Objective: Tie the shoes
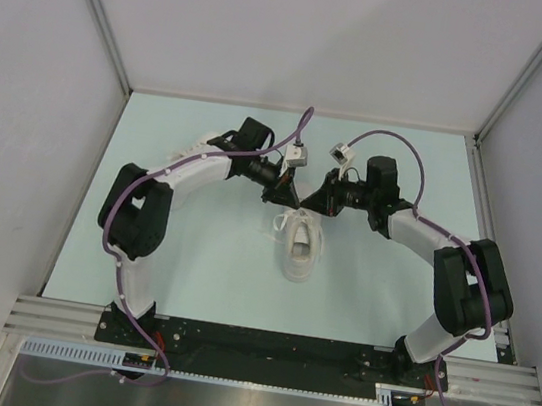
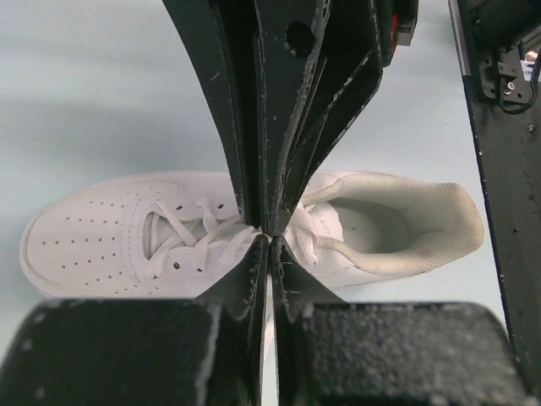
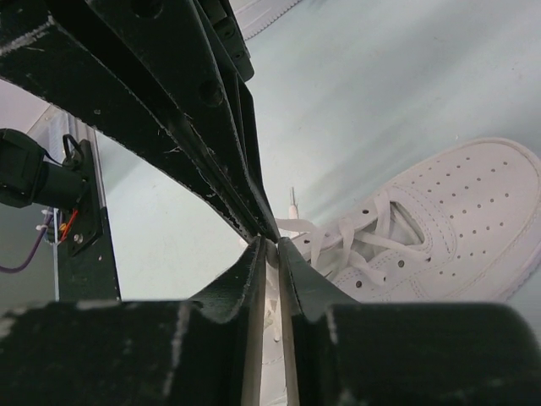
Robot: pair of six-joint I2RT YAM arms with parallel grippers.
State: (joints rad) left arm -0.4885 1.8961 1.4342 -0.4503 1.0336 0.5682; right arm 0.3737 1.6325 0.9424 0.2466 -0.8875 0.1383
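Observation:
One white shoe (image 1: 302, 253) lies in the middle of the table, heel toward the arm bases. In the left wrist view the shoe (image 2: 93, 245) points left, and its laces (image 2: 182, 228) run up to the jaw tips. My left gripper (image 1: 282, 200) (image 2: 269, 238) is shut, with a white lace strand pinched at its tips. My right gripper (image 1: 310, 201) (image 3: 272, 241) meets it tip to tip over the lacing, its jaws nearly together on a white lace. A lace end (image 3: 292, 200) sticks up behind the tips. The shoe (image 3: 473, 220) sits right of them.
Pale walls enclose the teal table (image 1: 193, 253) on three sides. A black base plate and aluminium rail (image 1: 271, 349) run along the near edge. Purple cables (image 1: 196, 162) loop over both arms. The left arm's fingers (image 3: 194, 110) cross the right wrist view.

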